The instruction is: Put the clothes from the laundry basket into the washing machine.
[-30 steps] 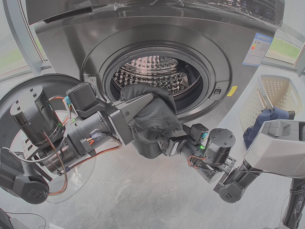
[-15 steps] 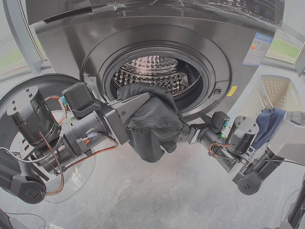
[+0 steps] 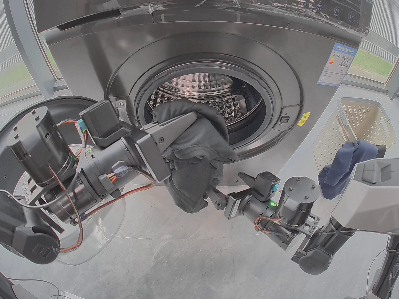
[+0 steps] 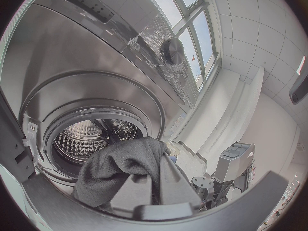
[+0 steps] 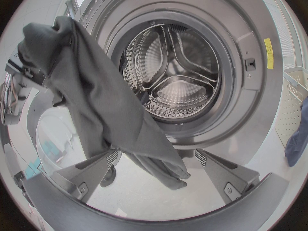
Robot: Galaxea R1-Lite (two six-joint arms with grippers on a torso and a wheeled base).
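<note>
A dark grey garment (image 3: 195, 146) hangs in front of the washing machine's open drum (image 3: 199, 92). My left gripper (image 3: 183, 131) is shut on its upper bunch, level with the lower rim of the opening. The left wrist view has the cloth (image 4: 118, 167) draped over that gripper (image 4: 158, 177). My right gripper (image 3: 224, 182) sits lower, by the hanging end, and is open. In the right wrist view the garment (image 5: 96, 103) trails down between that gripper's (image 5: 156, 158) spread fingers. A blue garment (image 3: 343, 167) lies over the laundry basket's (image 3: 361, 121) rim.
The round glass door (image 3: 99, 229) stands swung open on the left, behind my left arm. The drum (image 5: 176, 81) holds no clothes that I can see. The white basket (image 5: 293, 103) stands on the floor to the machine's right, and grey floor (image 3: 174, 258) lies in front.
My left gripper has lifted the grey garment slightly higher against the opening. My right arm swung out to the right, then came back beside the garment's hanging end.
</note>
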